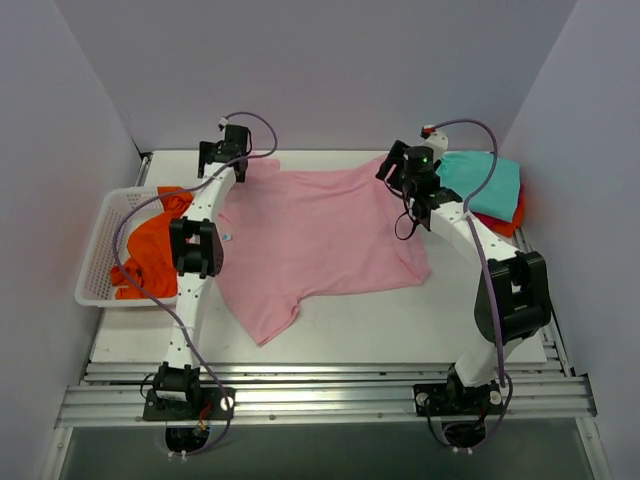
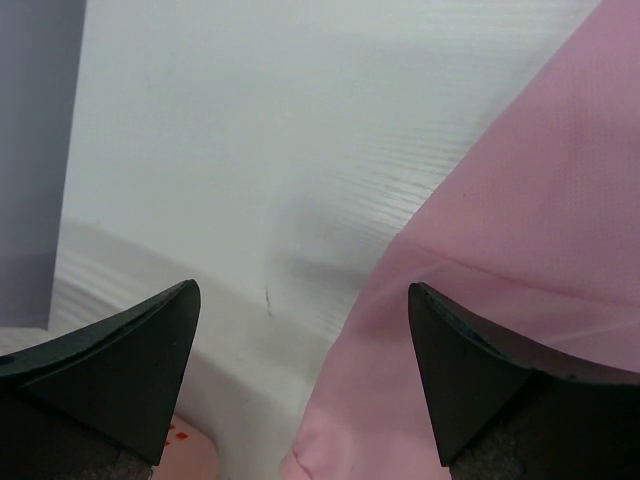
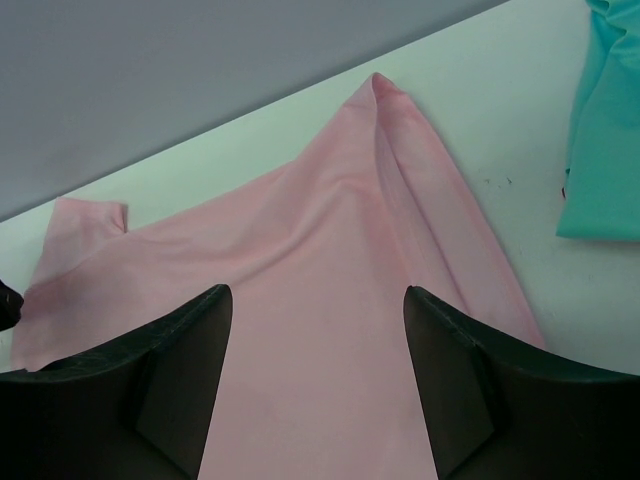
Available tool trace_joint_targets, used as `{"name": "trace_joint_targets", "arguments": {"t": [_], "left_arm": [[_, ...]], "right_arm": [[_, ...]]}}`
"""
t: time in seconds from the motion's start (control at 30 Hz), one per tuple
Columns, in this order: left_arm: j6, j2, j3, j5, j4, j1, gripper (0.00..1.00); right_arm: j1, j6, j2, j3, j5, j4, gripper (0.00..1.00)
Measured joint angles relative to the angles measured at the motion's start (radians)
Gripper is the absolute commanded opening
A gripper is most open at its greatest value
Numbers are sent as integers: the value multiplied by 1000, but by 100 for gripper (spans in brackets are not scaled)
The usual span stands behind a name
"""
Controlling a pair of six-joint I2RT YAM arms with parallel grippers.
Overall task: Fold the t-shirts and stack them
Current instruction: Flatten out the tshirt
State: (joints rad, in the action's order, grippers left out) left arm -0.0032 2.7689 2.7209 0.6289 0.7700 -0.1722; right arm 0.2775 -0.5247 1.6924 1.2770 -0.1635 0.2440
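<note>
pink tee (image 1: 320, 235) spread flat on bench (image 1: 400, 320)

tee fills the middle of the bench. my left hand (image 2: 302, 290) hangs at its 11 o'clock corner, fingers apart, gripping nothing. my right hand (image 3: 317, 292) is over its 1 o'clock corner, also wide and empty. teal tee (image 1: 485, 182) lies folded at 2 o'clock on top of red tee (image 1: 512, 218). orange tee (image 1: 150, 250) is bunched in basket (image 1: 92, 270) at 9 o'clock.

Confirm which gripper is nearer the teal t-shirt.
Right. The right gripper hovers open over the pink t-shirt's far right corner, with the teal t-shirt just beside it on the right. The left gripper is at the pink t-shirt's far left corner, well away.
</note>
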Motion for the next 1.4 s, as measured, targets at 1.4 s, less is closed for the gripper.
{"name": "trace_joint_targets", "arguments": {"t": [1.4], "left_arm": [[-529, -806, -1519, -760, -787, -151, 95]], "right_arm": [[95, -10, 97, -132, 21, 40, 61]]}}
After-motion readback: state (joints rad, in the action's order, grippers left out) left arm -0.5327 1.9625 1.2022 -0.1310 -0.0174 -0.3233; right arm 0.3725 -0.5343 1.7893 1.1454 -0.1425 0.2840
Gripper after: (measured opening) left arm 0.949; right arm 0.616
